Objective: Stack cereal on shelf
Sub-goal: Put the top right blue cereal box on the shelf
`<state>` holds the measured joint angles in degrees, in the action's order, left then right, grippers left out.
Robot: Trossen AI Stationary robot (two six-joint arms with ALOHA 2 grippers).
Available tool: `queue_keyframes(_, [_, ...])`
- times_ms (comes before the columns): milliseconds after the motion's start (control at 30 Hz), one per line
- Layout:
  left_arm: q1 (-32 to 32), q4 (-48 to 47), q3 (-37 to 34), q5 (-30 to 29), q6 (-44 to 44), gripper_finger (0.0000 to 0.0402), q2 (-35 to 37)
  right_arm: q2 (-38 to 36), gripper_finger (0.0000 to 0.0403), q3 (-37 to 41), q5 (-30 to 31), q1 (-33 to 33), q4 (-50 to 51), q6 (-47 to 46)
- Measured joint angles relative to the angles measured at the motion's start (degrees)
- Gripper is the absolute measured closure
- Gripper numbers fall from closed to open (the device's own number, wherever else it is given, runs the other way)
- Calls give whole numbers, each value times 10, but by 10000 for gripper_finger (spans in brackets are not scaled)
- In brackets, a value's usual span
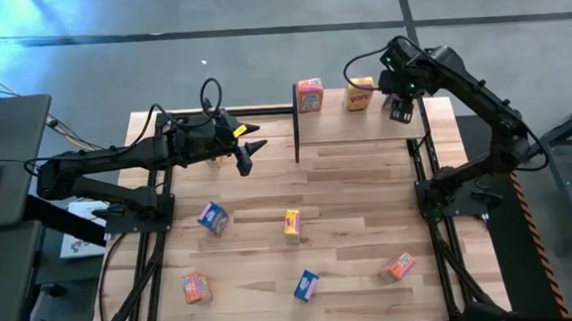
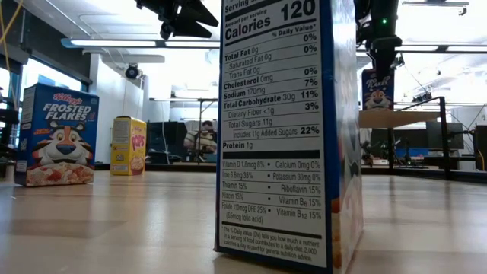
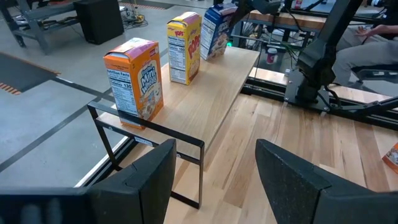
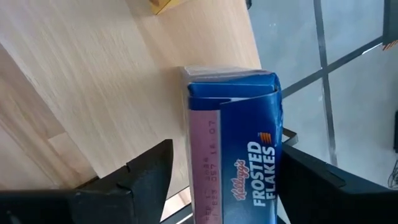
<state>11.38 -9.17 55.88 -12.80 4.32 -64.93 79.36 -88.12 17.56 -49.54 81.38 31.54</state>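
The shelf (image 1: 334, 102) stands at the table's far edge. Three cereal boxes stand upright on it: orange (image 1: 309, 94), yellow (image 1: 360, 94) and, at its right end, blue (image 4: 233, 124). My right gripper (image 4: 227, 168) points down over the blue box, open, with one finger on either side of its top. A gap shows at one finger, and the other is close beside the box. My left gripper (image 1: 246, 155) hangs open and empty above the table, left of the shelf, facing it (image 3: 214, 168).
Several more boxes lie or stand on the tabletop: blue (image 1: 213, 218), yellow (image 1: 291, 223), orange (image 1: 196, 286), blue (image 1: 306, 285) and orange (image 1: 399, 266). The shelf's black posts (image 3: 202, 168) stand close ahead of my left gripper. Bare shelf board shows between the orange and yellow boxes.
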Motion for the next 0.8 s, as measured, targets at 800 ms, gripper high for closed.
queue_keyframes(800, [0,0,0,0,0,190,0,-68,131,0,32,2,-45,-6])
